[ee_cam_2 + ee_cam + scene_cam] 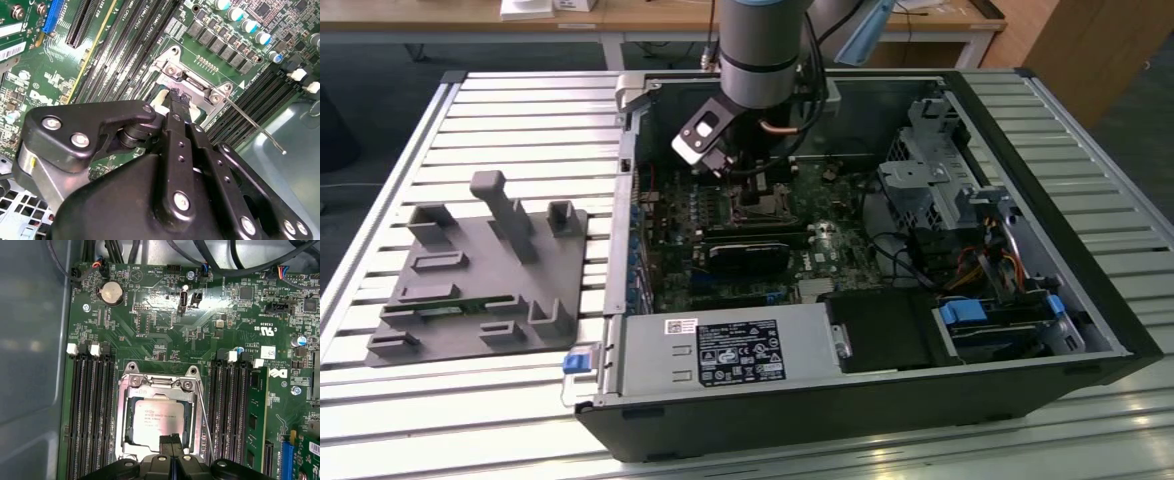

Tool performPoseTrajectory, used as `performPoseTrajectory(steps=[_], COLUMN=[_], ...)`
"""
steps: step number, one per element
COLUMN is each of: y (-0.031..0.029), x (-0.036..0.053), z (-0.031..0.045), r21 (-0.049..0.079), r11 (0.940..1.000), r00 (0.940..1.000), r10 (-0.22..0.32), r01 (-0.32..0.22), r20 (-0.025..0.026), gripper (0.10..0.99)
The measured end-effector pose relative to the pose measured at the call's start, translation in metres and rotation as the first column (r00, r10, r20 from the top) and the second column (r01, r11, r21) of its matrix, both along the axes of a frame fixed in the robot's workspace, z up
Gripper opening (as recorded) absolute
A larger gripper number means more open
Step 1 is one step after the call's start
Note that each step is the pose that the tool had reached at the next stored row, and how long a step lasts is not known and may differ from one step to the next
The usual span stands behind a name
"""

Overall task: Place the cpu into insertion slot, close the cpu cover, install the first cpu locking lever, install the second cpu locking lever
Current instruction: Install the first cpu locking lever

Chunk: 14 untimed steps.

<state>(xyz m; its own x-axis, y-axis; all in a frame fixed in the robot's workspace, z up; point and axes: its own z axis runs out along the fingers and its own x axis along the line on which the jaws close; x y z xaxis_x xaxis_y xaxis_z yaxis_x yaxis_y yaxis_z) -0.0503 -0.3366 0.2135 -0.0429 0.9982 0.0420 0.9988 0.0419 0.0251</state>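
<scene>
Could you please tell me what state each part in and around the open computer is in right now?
Chip: in place, lying flat.
Cover: down over the chip.
Lever: looks unlatched, angled away from the cover.
Gripper: shut, fingertips at the cover's edge.
Computer case: open, lying on its side.
Memory slots: empty but for one green module.

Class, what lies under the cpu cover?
The cpu shows through the window of the cpu cover, filling it. The frame hides the cpu's edges and whatever lies beneath; the gripper covers one edge.
</scene>
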Motion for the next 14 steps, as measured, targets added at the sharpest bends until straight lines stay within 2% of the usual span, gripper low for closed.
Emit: performPoseTrajectory(steps=[7, 10, 14], y=[0.0000, 0.0000, 0.0000], x=[0.0000, 0.0000, 0.0000], z=[0.0058, 0.0116, 0.0231], r21=[0.000, 0.000, 0.000], r11=[1.0000, 1.0000, 1.0000], r00=[1.0000, 1.0000, 1.0000], r10=[0.000, 0.000, 0.000], r01=[0.000, 0.000, 0.000], r20=[0.0000, 0.0000, -0.0001], gripper=[0.106, 0.106, 0.106])
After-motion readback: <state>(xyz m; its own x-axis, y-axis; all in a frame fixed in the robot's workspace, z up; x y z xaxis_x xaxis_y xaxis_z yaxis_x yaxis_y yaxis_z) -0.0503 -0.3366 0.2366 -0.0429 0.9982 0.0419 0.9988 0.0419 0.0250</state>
